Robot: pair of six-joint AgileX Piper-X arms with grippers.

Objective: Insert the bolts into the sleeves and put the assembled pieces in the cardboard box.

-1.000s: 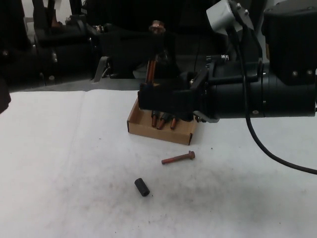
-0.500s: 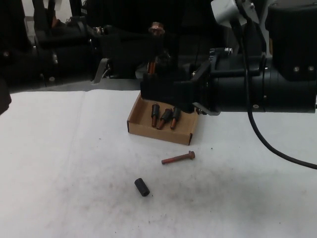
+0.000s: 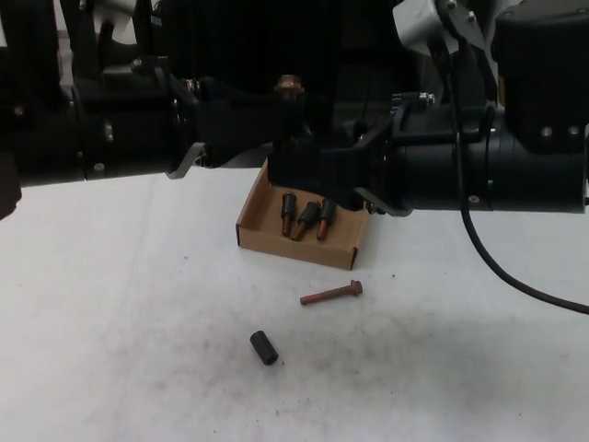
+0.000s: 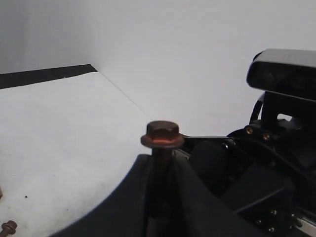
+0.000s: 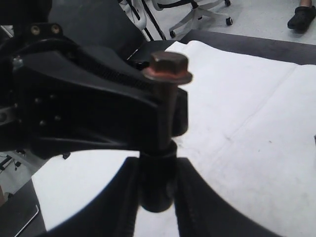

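A copper-coloured bolt (image 3: 289,87) stands upright in the air over the cardboard box (image 3: 276,241); its head sits lower than a second ago with less shank showing, so it is probably seating into the black sleeve (image 5: 158,190). The left fingers (image 4: 131,197) pinch the shank under the head; the right fingers (image 5: 118,207) clamp the sleeve below; both arms meet level above the table (image 3: 138,322), the left still reaching across. Three assembled pieces (image 3: 304,217) lie boxed; a loose bolt (image 3: 331,293) and loose sleeve (image 3: 263,347) wait nearby.
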